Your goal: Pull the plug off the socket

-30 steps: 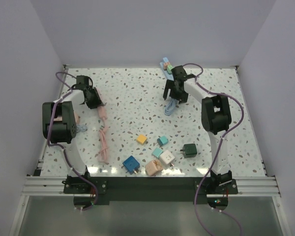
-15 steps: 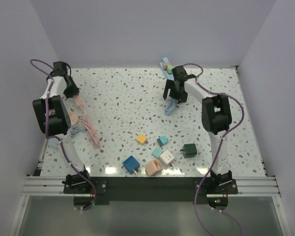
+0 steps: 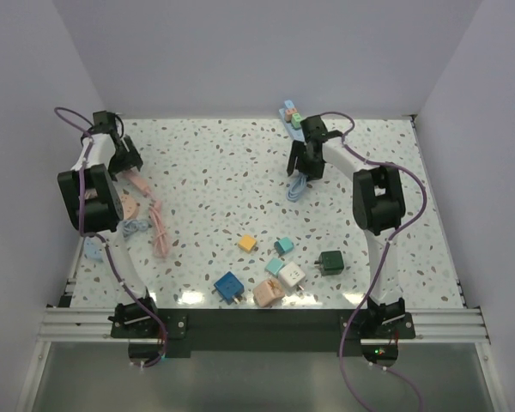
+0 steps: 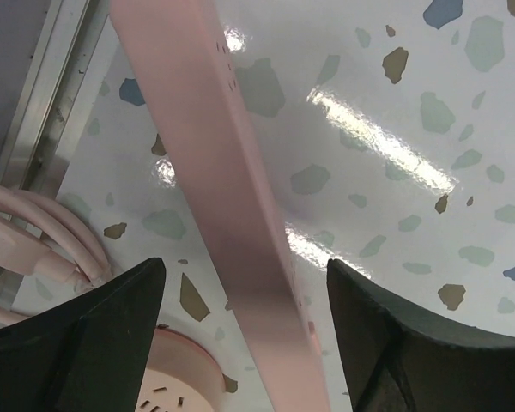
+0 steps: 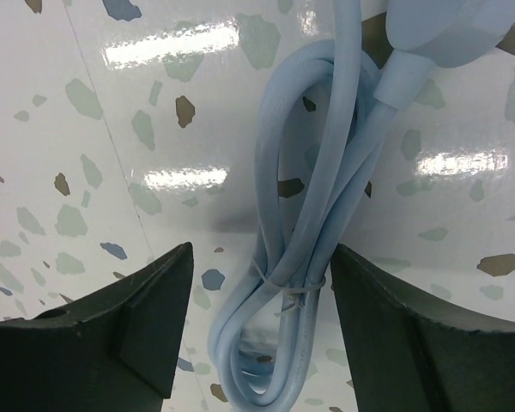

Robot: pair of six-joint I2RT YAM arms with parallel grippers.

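A blue socket strip lies at the back centre with small coloured plugs seated in it. Its bundled blue cable trails toward me. My right gripper hangs over that bundle, open. In the right wrist view the tied cable runs between the right gripper, clear of both fingers, and the strip's end shows at the top. At the far left my left gripper is open above a pink socket strip. In the left wrist view that strip lies untouched inside the left gripper.
Loose plugs lie near the front: yellow, teal, dark green, blue, peach, white. A pink cable and a round peach socket sit by the left wall. The table's left rail is close.
The left gripper carried the pink strip and cable toward the back left, then opened and let go. The right gripper's fingers have narrowed around the blue cable.
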